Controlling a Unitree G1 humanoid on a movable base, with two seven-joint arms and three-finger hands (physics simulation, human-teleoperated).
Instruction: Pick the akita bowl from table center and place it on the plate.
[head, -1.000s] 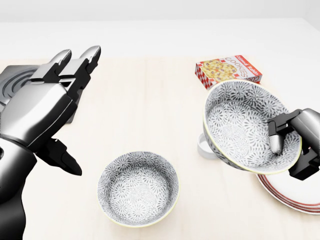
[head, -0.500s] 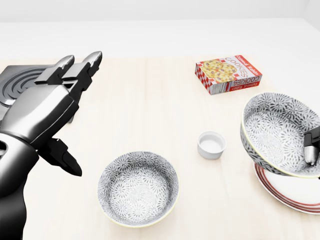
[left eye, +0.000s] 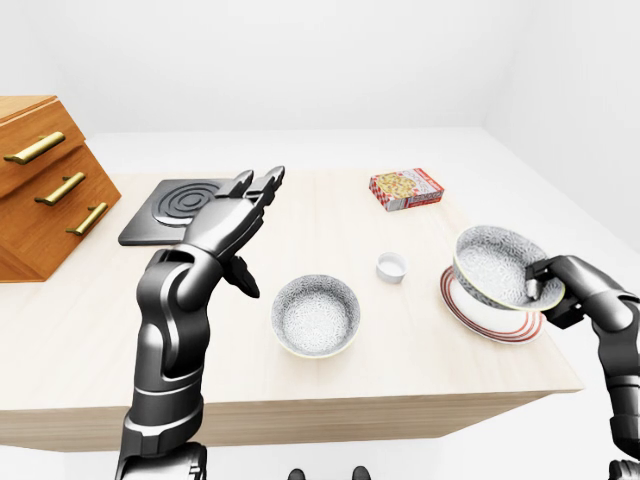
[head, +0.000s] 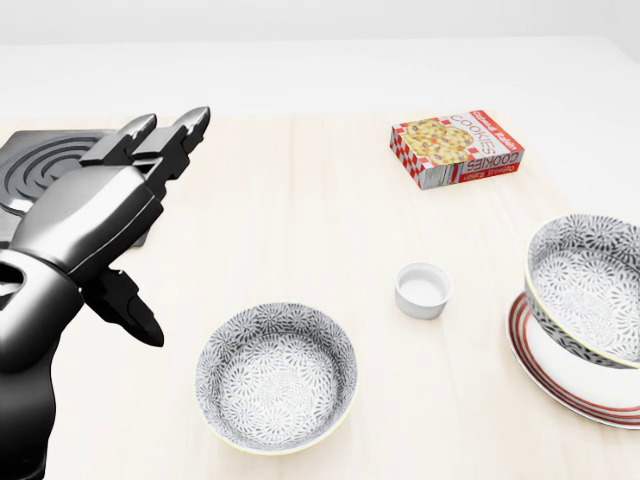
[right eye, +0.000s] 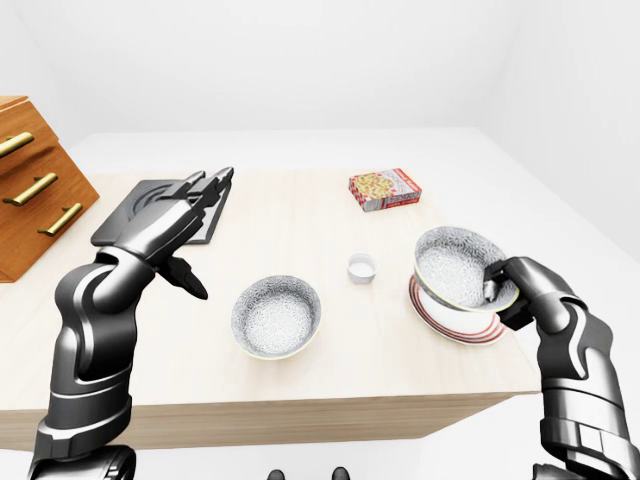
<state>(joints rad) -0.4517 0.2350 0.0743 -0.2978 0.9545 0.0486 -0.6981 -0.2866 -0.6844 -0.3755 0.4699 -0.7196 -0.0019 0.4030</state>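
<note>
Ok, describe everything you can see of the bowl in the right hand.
The bowl is round and deep and looks ceramic, with a fine grey-and-white flower pattern and a pale yellowish rim. It is empty and tilted, its opening leaning toward the left of the right-eye view. It is over the red-ringed plate; I cannot tell whether its base touches the plate. The right hand grips its right rim, with one of the fingers hooked inside.

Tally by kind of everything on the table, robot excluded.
patterned bowls: 2 (held bowl, loose bowl)
plate: 1
small white cup: 1
cookie box: 1
black burner pad: 1
wooden drawer chest: 1
total: 7
</note>
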